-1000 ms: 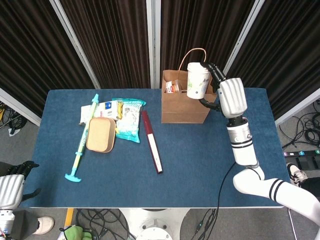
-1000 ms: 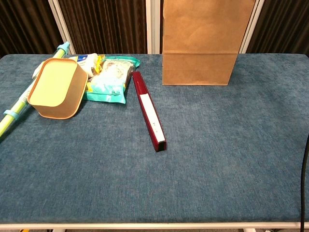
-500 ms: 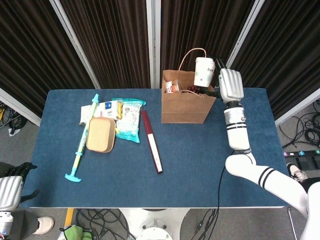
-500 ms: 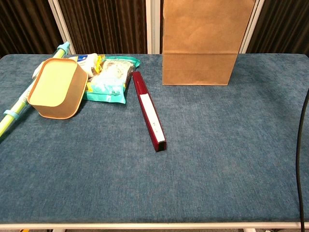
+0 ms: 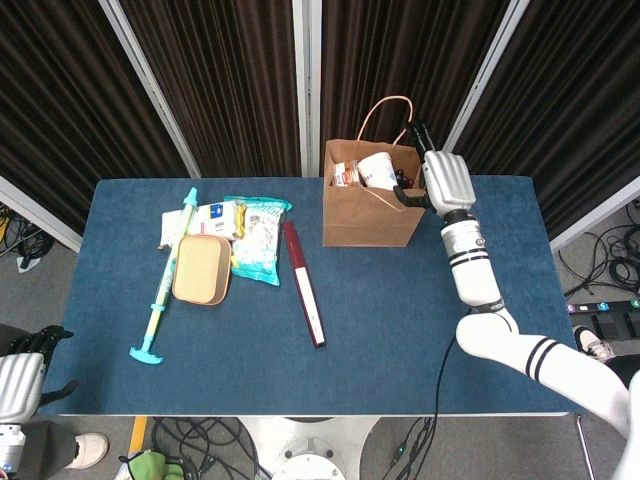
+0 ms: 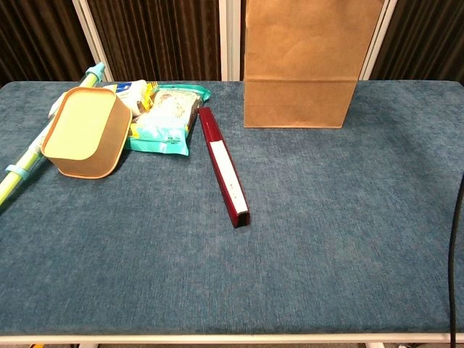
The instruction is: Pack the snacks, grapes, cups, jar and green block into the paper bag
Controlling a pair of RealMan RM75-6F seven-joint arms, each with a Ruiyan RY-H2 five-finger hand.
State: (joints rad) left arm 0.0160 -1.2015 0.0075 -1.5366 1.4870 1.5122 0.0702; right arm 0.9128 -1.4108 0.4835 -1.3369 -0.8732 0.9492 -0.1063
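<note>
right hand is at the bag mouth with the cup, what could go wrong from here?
1. The right hand sits against the paper bag rim; pulling out could snag the handle loop and tip the bag.
2. The white cup lies tilted atop other contents near the opening; it may leave little room for the snacks.

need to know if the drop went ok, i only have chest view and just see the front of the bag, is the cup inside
Observer: Yes, in the head view the white cup sits in the open top of the bag, below its rim.
Operator: where's the right hand
Observer: The right hand is at the bag's right rim, fingers reaching over it beside the cup; I cannot tell whether they hold it.
Operator: and the left one
Observer: The left hand hangs off the table's near left corner, holding nothing.
</note>
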